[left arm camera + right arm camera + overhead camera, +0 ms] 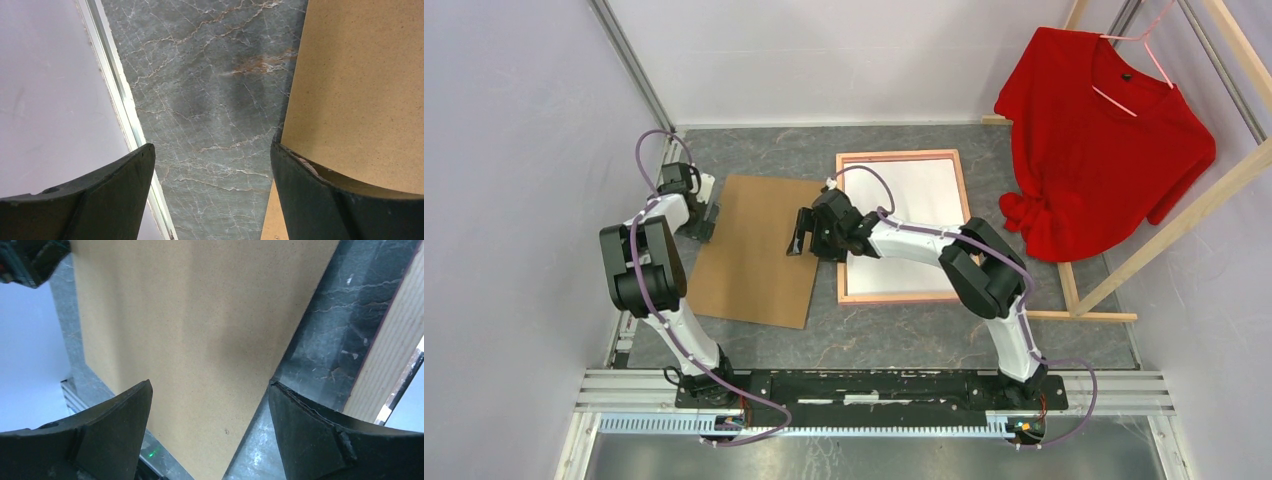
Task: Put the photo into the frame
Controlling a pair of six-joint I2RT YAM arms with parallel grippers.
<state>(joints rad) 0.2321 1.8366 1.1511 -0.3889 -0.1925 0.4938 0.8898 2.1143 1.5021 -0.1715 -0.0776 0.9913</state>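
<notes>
The frame [903, 296] lies flat right of centre, its light wood-coloured rim up; a strip of that rim [395, 360] shows in the right wrist view. A white sheet [914, 210] fills its opening. No printed side shows, so I cannot tell whether this is the photo. A plain brown backing board [759, 250] lies on the table to the frame's left. My right gripper [796, 243] hovers open over the board's right edge [190, 325], nothing between its fingers. My left gripper [704, 222] stands open at the board's left edge [360, 90], over bare table.
A red shirt [1104, 140] hangs on a pink hanger from a wooden clothes rack [1164, 230] at the back right. Pale walls close in the grey marbled table [904, 340]; a metal rail [125, 110] runs along its left side.
</notes>
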